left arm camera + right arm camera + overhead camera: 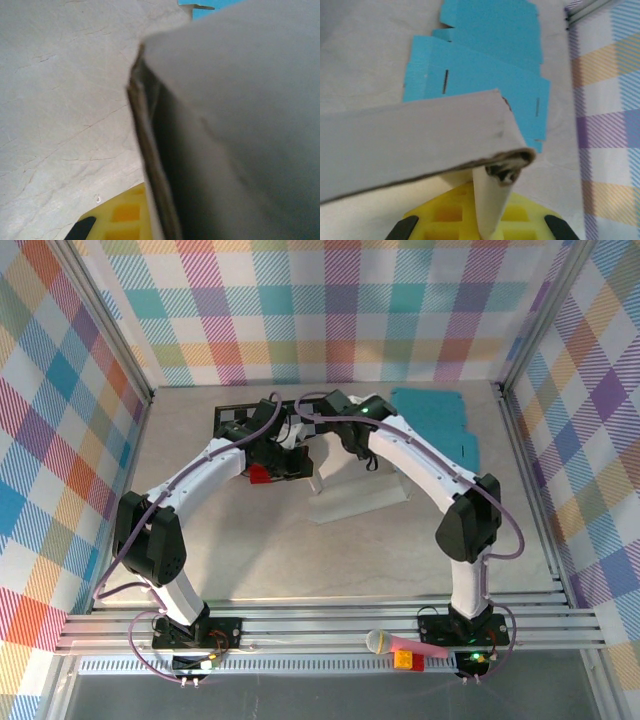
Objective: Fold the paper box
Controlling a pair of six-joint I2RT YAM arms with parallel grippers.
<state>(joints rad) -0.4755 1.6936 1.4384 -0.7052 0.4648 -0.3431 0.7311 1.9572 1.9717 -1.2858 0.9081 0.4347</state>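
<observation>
Grip first: the right hand [485,222] is clamped on a folded flap of the grey paper box [410,142]; the left hand [150,225] seems pinched on its other edge — that view is blurred. The box sits at the middle of the surface [250,560], near blue sheets [485,75]. Folding is underway, I judge — next, crease the wall upright.

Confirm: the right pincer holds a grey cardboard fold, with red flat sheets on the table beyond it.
Not red: the sheets are blue, as the right wrist view shows. The right pincer does hold the grey cardboard fold.
</observation>
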